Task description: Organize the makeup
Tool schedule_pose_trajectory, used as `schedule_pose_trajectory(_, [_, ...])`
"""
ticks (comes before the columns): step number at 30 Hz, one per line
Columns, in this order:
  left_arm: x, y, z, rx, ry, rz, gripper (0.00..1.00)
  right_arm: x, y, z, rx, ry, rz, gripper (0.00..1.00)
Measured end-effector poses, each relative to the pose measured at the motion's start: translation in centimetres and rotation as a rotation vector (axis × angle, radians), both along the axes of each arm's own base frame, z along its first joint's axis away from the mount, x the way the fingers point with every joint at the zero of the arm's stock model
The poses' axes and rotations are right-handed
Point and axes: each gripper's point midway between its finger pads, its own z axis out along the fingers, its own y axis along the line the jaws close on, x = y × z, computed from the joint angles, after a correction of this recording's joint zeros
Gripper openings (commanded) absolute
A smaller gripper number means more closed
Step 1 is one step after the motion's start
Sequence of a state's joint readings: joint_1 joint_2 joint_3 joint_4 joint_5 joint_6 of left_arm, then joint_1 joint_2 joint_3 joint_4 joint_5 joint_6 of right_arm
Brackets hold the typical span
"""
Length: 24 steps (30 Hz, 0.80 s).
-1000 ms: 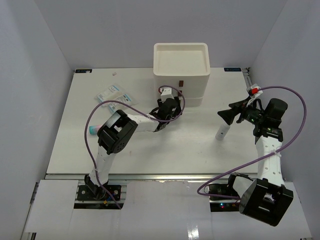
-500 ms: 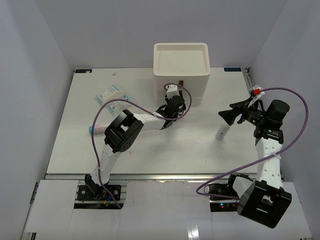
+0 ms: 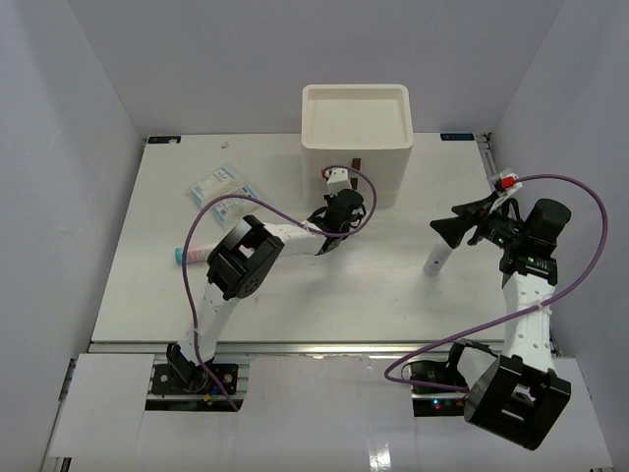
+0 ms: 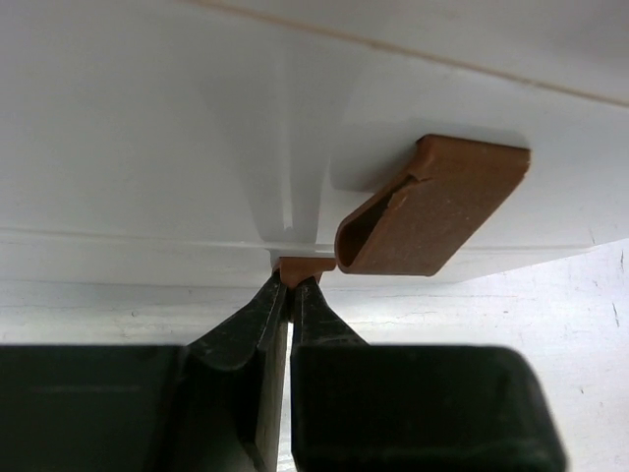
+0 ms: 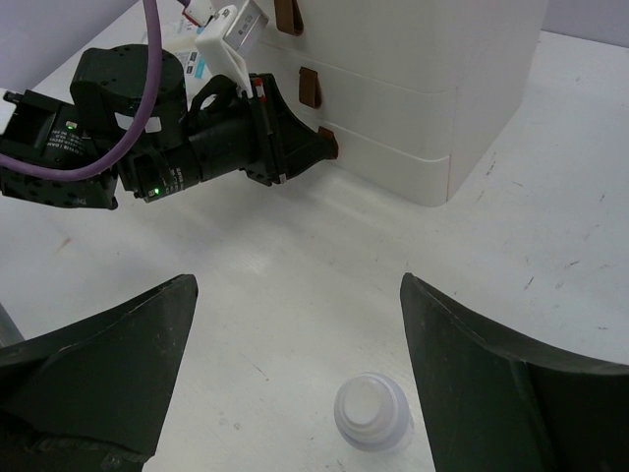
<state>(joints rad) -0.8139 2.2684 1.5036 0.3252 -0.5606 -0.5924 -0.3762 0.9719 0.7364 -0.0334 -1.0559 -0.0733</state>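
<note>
At the foot of the drawer box [image 4: 147, 147]: left gripper [image 4: 295, 291] pressed together on the lowest brown handle [image 4: 302, 265], and only the fingertips catch the tab's edge. Just above and to the right hangs the middle handle [image 4: 432, 208], untouched. The bottom drawer is still shut.

Off to the right of the box: right gripper [image 5: 295, 295] spread wide, holding nothing, hovering over an upright white tube [image 5: 371, 413] that stands on the counter [image 3: 324, 295].

Other makeup lies well apart at far left: clear packets [image 3: 224, 187] and a pink-blue tube [image 3: 192, 256].

Risks, as judged:
- The shallow pinch may slip off the tab on the pull.
- The box is unbraced, so it may slide toward the arm instead of the drawer opening.
- A right gripper coming down off-centre would knock the tube over, and it would likely roll.
</note>
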Motion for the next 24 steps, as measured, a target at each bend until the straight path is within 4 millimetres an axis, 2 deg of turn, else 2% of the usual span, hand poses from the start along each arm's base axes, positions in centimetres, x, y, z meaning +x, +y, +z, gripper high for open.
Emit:
schedule_pose_trajectory(4, [-0.2,0.0,0.0,-0.006,-0.003,-0.005,0.0,0.0,-0.1,0.3,0.003,-0.008,-0.005,0.9])
schedule_pose_trajectory(9, [-1.2,0.3,0.1,-0.023,-0.007,-0.029,0.0,-0.1,-0.3,0.6,0.001,-0.02,-0.011,0.9])
schedule_pose_trajectory(13, [-3.7,0.5,0.3,-0.022,-0.001,-0.068,0.0,-0.1,-0.4,0.6,-0.001,-0.031,-0.016,0.9])
schedule_pose_trajectory(19, [-10.1,0.4,0.1,-0.011,0.023,-0.151,0.01,-0.2,-0.4,0.8,-0.003,-0.041,-0.016,0.9])
schedule_pose_trajectory(22, [-12.5,0.2,0.0,-0.029,0.034,-0.179,0.12,-0.3,-0.3,0.9,-0.003,-0.045,-0.009,0.9])
schedule_pose_trajectory(24, [-13.2,0.1,0.1,-0.043,0.036,-0.182,0.44,-0.4,-0.2,0.9,-0.003,-0.05,0.001,0.9])
